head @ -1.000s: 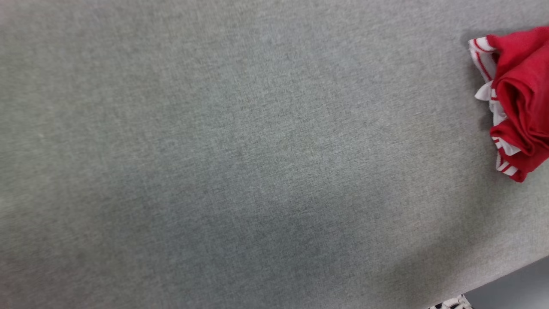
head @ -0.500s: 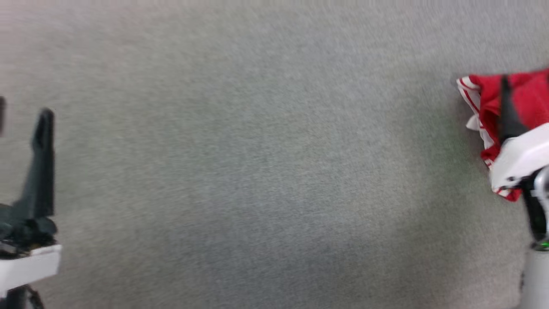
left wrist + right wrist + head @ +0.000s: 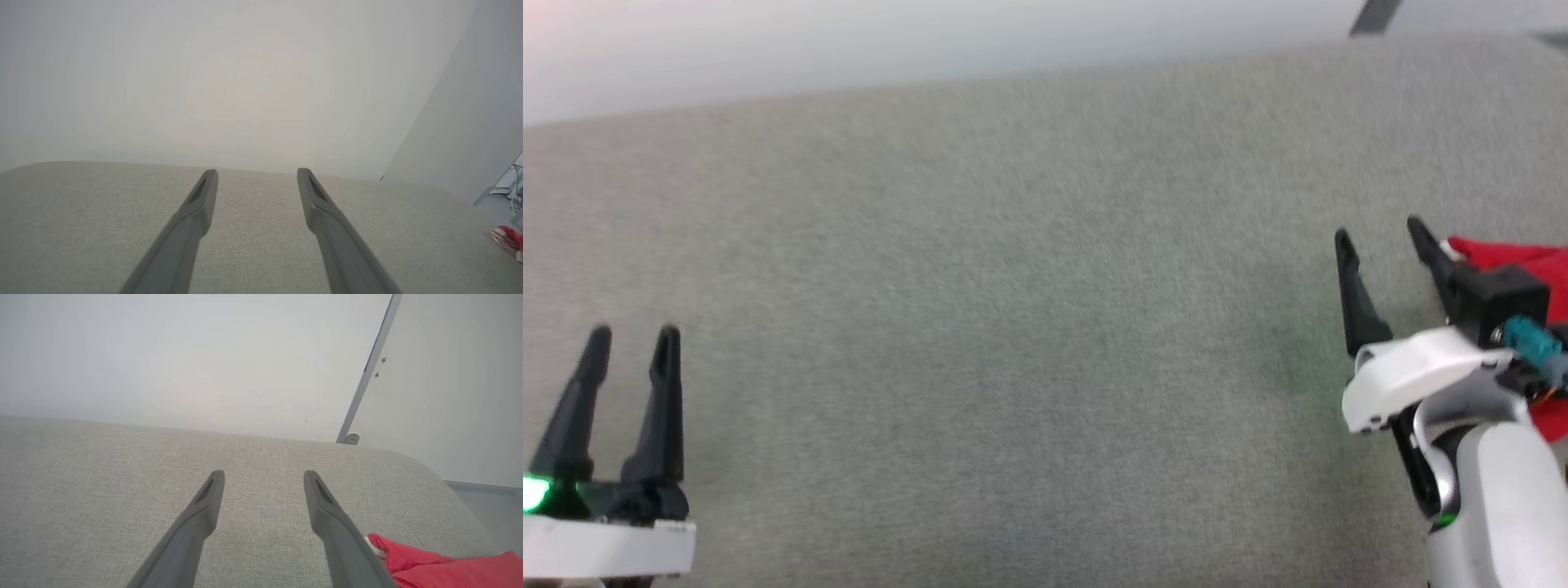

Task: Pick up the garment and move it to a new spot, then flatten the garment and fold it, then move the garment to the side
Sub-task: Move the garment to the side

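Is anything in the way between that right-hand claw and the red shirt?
Nothing visible. The red shirt lies crumpled on the grey surface, close beside the open right gripper, off to its right, with bare surface around.

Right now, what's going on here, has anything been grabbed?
Nothing is held. Both grippers stand open over the grey fabric surface: the left gripper at the lower left, the right gripper close beside the garment at the far right. The garment lies crumpled, not yet flattened or folded. The right gripper does not touch it.
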`<state>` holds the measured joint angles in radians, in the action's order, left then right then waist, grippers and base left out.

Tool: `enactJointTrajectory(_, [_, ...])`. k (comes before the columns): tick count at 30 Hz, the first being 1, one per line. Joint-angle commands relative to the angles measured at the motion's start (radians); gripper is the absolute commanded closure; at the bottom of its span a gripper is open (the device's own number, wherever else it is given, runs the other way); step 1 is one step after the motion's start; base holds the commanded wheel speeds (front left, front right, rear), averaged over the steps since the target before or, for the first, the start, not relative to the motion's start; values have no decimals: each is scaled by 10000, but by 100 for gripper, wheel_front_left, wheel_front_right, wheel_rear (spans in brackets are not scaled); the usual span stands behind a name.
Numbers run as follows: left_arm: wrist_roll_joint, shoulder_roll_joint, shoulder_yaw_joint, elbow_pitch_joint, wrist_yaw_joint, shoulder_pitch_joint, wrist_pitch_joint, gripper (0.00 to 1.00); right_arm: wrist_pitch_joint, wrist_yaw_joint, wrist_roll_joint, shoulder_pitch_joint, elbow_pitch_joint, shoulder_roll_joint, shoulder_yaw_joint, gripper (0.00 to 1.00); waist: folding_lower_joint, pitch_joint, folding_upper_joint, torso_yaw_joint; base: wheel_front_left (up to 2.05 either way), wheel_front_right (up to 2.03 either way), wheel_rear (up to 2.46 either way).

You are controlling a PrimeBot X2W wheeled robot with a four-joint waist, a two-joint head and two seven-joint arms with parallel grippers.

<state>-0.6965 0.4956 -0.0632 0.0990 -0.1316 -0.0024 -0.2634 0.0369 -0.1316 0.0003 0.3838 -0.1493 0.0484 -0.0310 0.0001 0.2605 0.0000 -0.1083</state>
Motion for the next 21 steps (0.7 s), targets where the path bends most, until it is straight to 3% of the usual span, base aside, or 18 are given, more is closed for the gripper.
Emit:
enactJointTrajectory(1, [119, -133, -71, -171, 22, 189, -3, 0, -295, 16, 138, -220, -246, 27, -9, 0, -1, -934, 0, 639, 0, 0, 0])
enactJointTrajectory(12, [974, -1008, -484, -771, 22, 995, -3, 0, -2021, 17, 641, -845, -2039, 69, 300, 0, -1, -2092, 0, 901, 0, 0, 0])
enactJointTrajectory(21, [1490, -1428, -504, -832, 22, 1620, -3, 0, -2397, 17, 1063, -1261, -2087, 372, 339, 0, -1, -2624, 0, 991, 0, 0, 0])
